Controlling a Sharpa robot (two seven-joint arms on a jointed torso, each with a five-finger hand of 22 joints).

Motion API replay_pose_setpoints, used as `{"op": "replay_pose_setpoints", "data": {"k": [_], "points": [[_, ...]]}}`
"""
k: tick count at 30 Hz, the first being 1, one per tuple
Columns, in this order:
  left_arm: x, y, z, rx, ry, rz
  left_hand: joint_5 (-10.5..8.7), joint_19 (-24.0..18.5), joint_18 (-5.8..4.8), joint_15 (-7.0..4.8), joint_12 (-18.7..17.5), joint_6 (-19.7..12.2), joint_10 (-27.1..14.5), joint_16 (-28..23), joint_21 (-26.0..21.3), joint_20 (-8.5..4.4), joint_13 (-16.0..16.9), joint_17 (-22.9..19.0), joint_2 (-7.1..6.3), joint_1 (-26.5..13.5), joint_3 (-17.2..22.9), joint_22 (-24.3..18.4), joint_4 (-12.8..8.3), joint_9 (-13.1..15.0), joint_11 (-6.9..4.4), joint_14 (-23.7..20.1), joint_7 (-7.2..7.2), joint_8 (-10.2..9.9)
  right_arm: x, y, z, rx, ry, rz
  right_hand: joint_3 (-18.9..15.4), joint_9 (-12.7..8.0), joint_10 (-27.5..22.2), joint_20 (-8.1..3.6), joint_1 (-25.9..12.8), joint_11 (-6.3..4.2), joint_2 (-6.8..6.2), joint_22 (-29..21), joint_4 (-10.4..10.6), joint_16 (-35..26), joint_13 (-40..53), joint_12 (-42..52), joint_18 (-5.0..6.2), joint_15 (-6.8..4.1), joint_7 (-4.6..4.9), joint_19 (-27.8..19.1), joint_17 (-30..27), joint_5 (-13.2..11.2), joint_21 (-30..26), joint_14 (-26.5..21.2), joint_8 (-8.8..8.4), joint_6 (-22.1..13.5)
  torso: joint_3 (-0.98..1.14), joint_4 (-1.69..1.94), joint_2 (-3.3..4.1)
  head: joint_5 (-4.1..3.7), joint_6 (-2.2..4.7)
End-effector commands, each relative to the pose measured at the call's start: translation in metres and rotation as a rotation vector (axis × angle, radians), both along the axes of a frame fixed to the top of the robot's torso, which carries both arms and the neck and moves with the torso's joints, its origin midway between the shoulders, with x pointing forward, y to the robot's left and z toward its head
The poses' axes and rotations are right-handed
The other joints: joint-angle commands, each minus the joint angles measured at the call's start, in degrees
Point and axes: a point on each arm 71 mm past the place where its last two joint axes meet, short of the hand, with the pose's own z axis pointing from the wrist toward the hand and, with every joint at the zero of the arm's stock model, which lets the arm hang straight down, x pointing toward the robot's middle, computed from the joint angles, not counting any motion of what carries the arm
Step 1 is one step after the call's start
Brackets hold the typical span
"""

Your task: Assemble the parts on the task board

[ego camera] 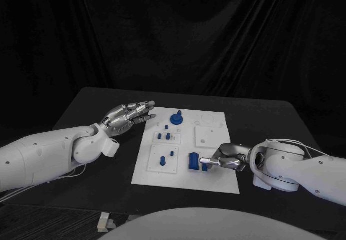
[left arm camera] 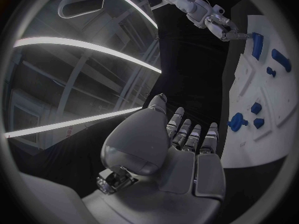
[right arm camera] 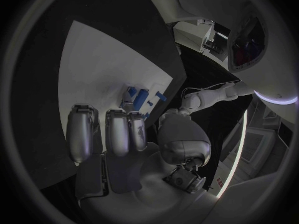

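Note:
The white task board (ego camera: 216, 180) lies mid-table with blue parts on it: a round knob (ego camera: 176, 119) at the back, two small pegs (ego camera: 163, 135), a single peg (ego camera: 163, 160) and a taller blue block (ego camera: 194, 161). My left hand (ego camera: 130, 116) hovers at the board's back left corner, fingers stretched out side by side, holding nothing. My right hand (ego camera: 227, 159) hovers high over the board's right side, its curled fingers above the right side of the blue block. The left wrist view shows that hand near the block (left arm camera: 255, 39), and also the knob (left arm camera: 236, 121).
The black table (ego camera: 86, 110) runs wide round the board, with dark curtains behind. Square white inset plates (ego camera: 213, 136) sit on the board between the parts. In the right wrist view the board (right arm camera: 93, 69) lies under my right hand (right arm camera: 124, 139).

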Motion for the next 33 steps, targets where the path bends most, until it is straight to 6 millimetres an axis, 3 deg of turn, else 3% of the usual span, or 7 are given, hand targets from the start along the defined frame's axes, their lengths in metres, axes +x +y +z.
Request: {"op": "replay_pose_setpoints", "data": {"k": [1, 16, 33], "points": [[-0.001, -0.002, 0.000, -0.017, 0.008, -0.013, 0.19, 0.4, 0.50, 0.44, -0.1, -0.5, 0.2, 0.1, 0.4, 0.18, 0.1, 0.0, 0.13, 0.4, 0.3, 0.0, 0.0, -0.1, 0.36, -0.1, 0.48, -0.1, -0.002, 0.000, -0.003, -0.013, 0.015, -0.007, -0.5, -0.1, 5.7, 0.31, 0.1, 0.20, 0.73, 12.5, 0.1, 0.4, 12.7, 0.3, -0.69, 0.24, 0.05, 3.0, 1.9, -0.2, 0.2, 4.0, 0.09, 0.1, 0.00, -0.06, 0.01, 0.08, -0.01], [-0.001, -0.001, -0.001, -0.010, 0.017, -0.017, 0.23, 0.4, 0.47, 0.59, -0.1, -0.6, 0.1, 0.2, 0.4, 0.20, 0.0, 0.1, 0.30, 0.5, 0.4, 0.0, 0.0, -0.1, 0.41, -0.1, 0.49, -0.1, -0.008, -0.002, 0.004, 0.031, -0.017, -0.026, -1.3, -0.1, 6.1, 0.45, 1.1, 0.68, 1.97, 12.9, 0.1, 1.5, 14.8, 1.7, -0.98, 0.45, 0.70, 3.4, 4.0, -0.2, 1.7, 4.3, 1.56, 3.7, 0.00, 0.00, 0.00, 0.19, -0.01], [-0.001, -0.001, -0.002, -0.008, 0.024, -0.023, 0.25, 0.4, 0.45, 0.71, -0.2, -0.7, 0.0, 0.2, 0.3, 0.21, 0.0, 0.1, 0.38, 0.6, 0.5, -0.1, 0.0, -0.1, 0.36, -0.1, 0.47, -0.2, -0.013, 0.003, 0.004, 0.038, 0.005, -0.015, -1.6, -0.7, 6.1, 0.53, 1.2, 0.59, 2.12, 12.9, 0.1, 1.6, 14.9, 1.8, -0.97, 0.48, 0.51, 3.3, 4.0, -0.2, 1.8, 4.3, 0.78, 2.8, 0.00, -0.02, -0.03, 0.11, -0.01]]}}
